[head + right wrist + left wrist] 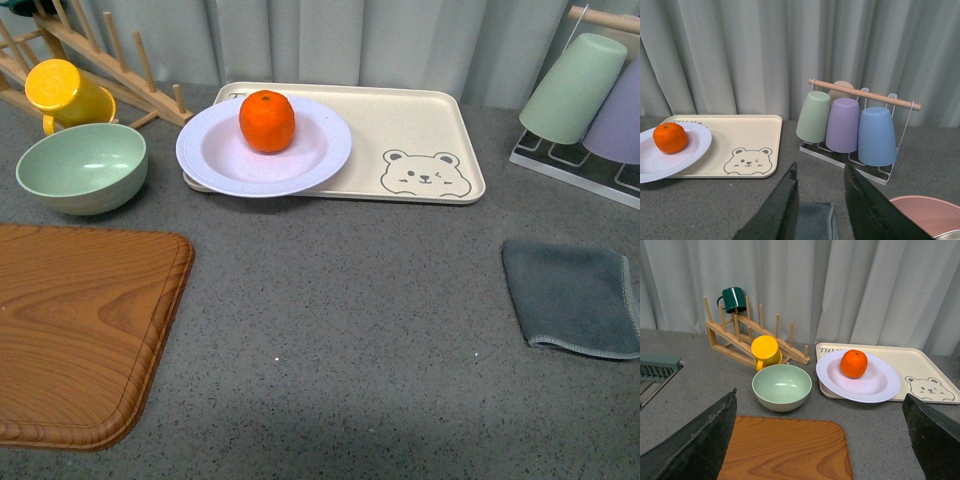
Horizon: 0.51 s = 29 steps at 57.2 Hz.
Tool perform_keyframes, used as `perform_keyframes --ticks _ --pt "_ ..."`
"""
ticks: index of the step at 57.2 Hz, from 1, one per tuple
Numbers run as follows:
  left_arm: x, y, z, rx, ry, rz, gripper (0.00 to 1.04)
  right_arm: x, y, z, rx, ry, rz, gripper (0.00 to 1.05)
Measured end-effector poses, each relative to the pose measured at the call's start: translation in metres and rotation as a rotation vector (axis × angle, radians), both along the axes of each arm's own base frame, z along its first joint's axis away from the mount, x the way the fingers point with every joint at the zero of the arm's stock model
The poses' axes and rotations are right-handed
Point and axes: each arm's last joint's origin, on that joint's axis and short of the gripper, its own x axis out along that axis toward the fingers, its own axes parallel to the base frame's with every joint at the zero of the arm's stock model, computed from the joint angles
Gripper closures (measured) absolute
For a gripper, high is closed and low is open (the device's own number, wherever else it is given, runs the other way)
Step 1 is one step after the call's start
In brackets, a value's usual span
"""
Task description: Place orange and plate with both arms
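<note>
done: orange (267, 121) sits in plate (264, 148); plate rests on bear tray (420, 140) | left gripper (820, 440) spread wide, empty; right gripper (821, 200) slightly apart, empty | left: apparently nothing

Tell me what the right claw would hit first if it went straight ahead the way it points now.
Probably the cup rack, as the right claw points level. Depth is hard to judge here.

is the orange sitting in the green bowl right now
No, the orange rests on the white plate on the bear tray, while the green bowl beside it holds nothing.
</note>
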Motion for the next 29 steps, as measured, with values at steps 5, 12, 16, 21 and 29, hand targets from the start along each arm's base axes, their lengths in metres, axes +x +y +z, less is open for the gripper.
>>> perform_keyframes --ticks 5,12,16,21,29 --pt "0.000 0.000 0.000 0.000 0.000 0.000 0.07 -0.003 -0.004 0.001 0.001 -0.003 0.023 1.02" --pt "0.000 0.000 0.000 0.000 0.000 -0.001 0.07 -0.007 -0.012 0.002 0.001 -0.008 -0.006 1.04" --pt "0.000 0.000 0.000 0.000 0.000 -0.001 0.07 -0.009 -0.013 0.002 0.002 -0.011 -0.006 1.04" --pt "0.000 0.000 0.000 0.000 0.000 -0.001 0.07 -0.011 -0.013 0.002 0.002 -0.010 -0.003 1.04" --pt "0.000 0.000 0.000 0.000 0.000 0.000 0.07 -0.014 -0.013 0.003 0.001 -0.011 -0.003 1.04"
